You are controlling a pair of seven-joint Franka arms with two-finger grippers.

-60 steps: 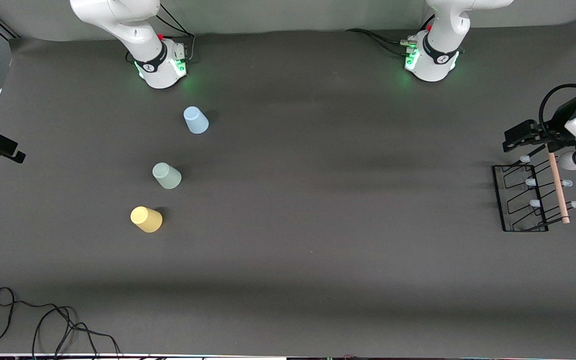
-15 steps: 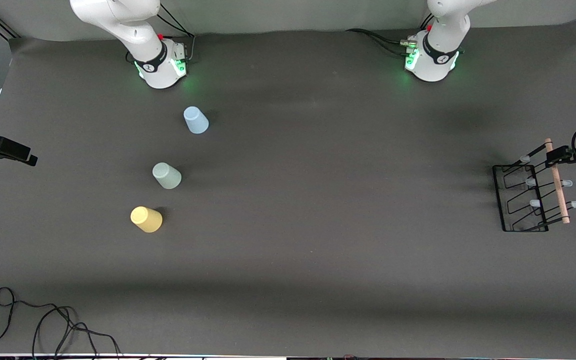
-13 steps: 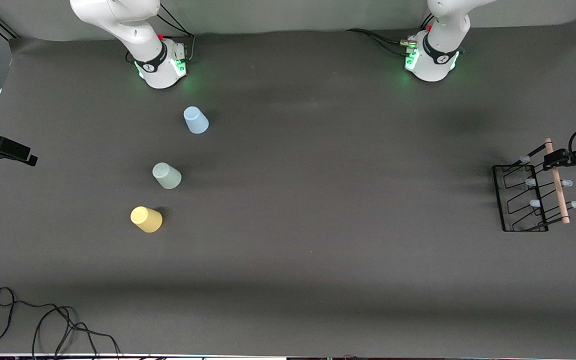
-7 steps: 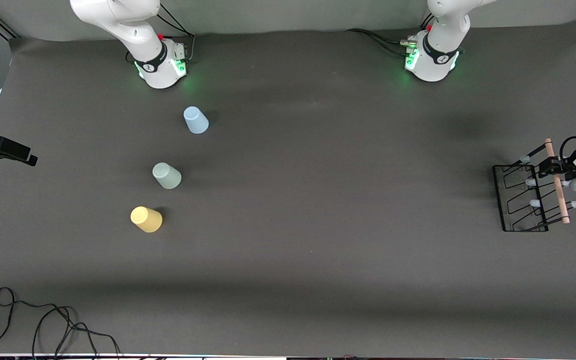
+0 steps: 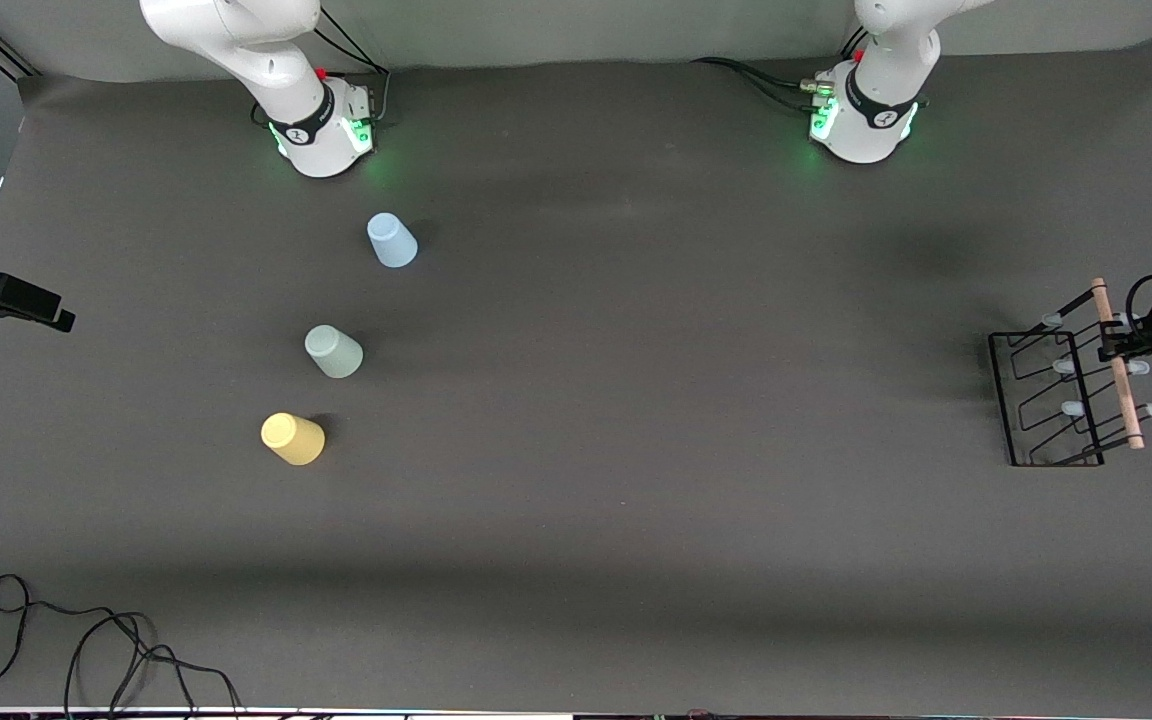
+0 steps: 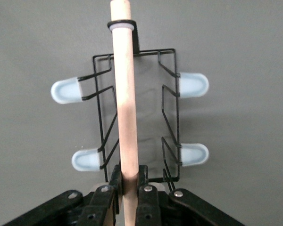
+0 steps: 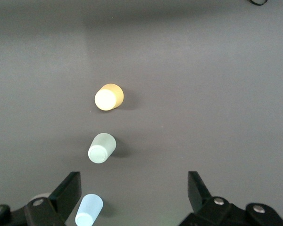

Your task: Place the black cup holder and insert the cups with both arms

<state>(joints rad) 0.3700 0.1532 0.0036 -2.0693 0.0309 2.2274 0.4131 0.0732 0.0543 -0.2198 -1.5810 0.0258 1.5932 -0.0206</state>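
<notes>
The black cup holder (image 5: pixel 1002 400) stands at the left arm's end of the table, its wooden handle (image 5: pixel 1119 365) along the top. My left gripper (image 5: pixel 1116 346) is shut on that handle (image 6: pixel 125 94) near one end, fingers (image 6: pixel 115 181) pressed on both sides; pale prong tips (image 6: pixel 193 84) stick out around it. Toward the right arm's end sit the blue cup (image 5: pixel 392 241), the green cup (image 5: pixel 333 352) and the yellow cup (image 5: pixel 292 438) in a row. My right gripper (image 7: pixel 134 188) hangs open high above them, nothing between its fingers.
A loose black cable (image 5: pixel 86 640) lies at the table's front corner on the right arm's end. The two arm bases (image 5: pixel 321 125) stand along the back edge. The wide dark mat (image 5: pixel 686 400) lies between cups and holder.
The left gripper came down to the handle and shut on it; the holder shifted slightly toward the left arm's end of the table. The right arm and the cups have not moved.
</notes>
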